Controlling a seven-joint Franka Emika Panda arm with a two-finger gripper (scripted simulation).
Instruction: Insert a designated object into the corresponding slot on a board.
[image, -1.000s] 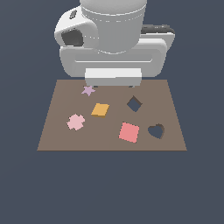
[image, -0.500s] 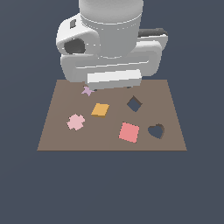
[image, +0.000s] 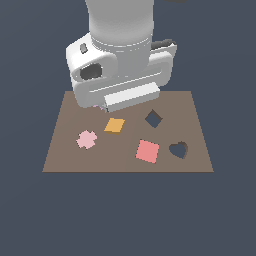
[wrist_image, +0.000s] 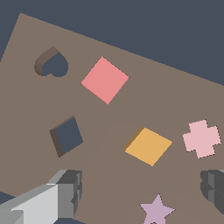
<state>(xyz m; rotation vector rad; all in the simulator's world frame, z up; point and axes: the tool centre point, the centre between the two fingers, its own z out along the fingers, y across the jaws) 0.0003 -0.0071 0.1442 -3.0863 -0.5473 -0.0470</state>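
The end effector (wrist_image: 142, 192) hangs above the brown board (wrist_image: 183, 94), its two fingers (wrist_image: 70, 190) spread wide with nothing between them. In the gap lies a pale purple star piece (wrist_image: 156, 210). Just beyond it the small orange-yellow square tile (wrist_image: 148, 145) lies flat on the board. Beside the tile sits a pale pink cross piece (wrist_image: 201, 138). On the tile's other side is the dark diamond-shaped slot (wrist_image: 67, 135). Farther off lie a red-pink square (wrist_image: 105, 80) and a heart-shaped hole (wrist_image: 53, 63).
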